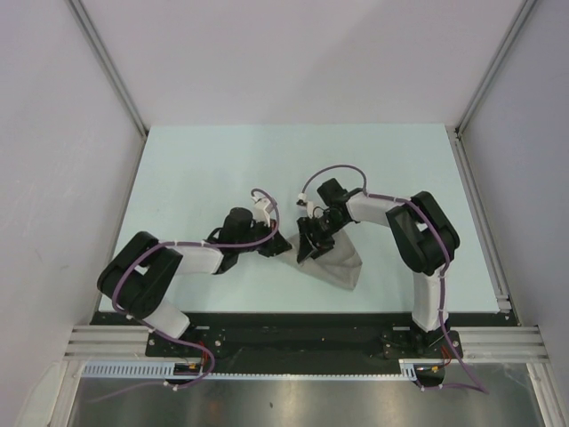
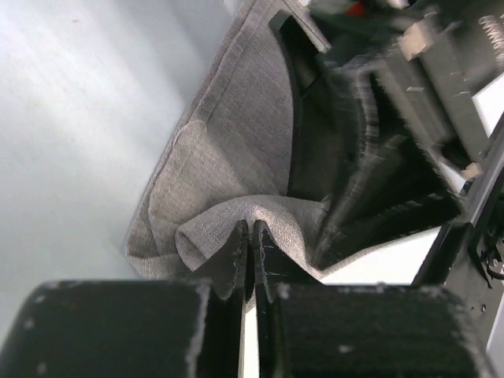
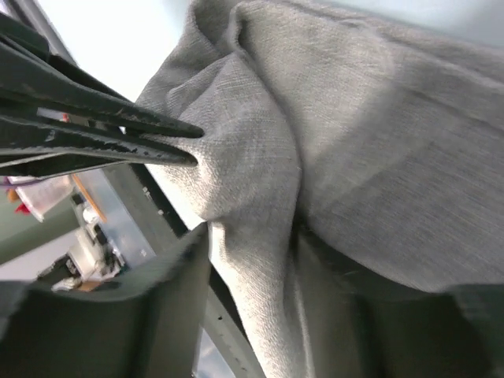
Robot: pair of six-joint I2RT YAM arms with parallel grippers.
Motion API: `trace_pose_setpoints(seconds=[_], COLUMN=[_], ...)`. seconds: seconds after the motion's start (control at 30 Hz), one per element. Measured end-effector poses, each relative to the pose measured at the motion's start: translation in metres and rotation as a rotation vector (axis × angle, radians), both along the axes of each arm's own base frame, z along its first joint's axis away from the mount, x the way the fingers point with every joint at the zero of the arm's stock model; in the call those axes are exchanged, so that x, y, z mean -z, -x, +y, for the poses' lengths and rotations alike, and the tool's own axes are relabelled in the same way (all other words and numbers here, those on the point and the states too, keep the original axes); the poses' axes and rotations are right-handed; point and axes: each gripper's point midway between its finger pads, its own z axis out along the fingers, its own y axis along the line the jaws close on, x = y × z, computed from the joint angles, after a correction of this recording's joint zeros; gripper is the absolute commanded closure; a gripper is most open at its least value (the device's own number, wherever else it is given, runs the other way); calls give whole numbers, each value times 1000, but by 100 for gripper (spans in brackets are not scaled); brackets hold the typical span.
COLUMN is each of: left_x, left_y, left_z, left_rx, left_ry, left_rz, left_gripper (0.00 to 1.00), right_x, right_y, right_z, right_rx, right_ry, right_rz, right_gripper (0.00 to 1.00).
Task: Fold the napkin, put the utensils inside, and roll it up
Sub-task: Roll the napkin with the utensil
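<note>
Napkin (image 1: 338, 264) bunched on counter (image 1: 196, 169), front-centre, between both arms. Left pincer (image 2: 252, 234) clamped tight on a raised fold at the cloth's edge. Right pincer (image 3: 256, 248) straddles the cloth just beside it. It's not actually gripping.

No legible text, label, brand, number or sign appears in any of the 3 views; the arms, the cloth and the desk surface carry no readable marking; small coloured patches at the edge of the right wrist view are too blurred to read.
</note>
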Motion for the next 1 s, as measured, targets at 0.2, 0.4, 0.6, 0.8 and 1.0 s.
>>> trace_pose_setpoints(seconds=[0.2,0.4,0.6,0.8,1.0], left_x=[4,6,9,11,12], left_y=[-6,-7,-11,-14,-17], left_z=[-4,-4,-6,-6,-4], left_rx=[-3,-14,-16,-26,-37], left_ry=[-14,-19,-26,-28,-27], left_rz=[26,45,58,75,86], left_gripper=[100,100,100,100,100], right_x=[-10,-33,-61,-46,-25], right_y=[-9,2,19,38,44], right_z=[-20,-53,-60,-63,-72], right_rx=[58,116,109,62,44], right_ry=[61,139,165,258,362], right_rz=[-96,-253,-430,-442,-431], right_gripper=[30,10,10,10,10])
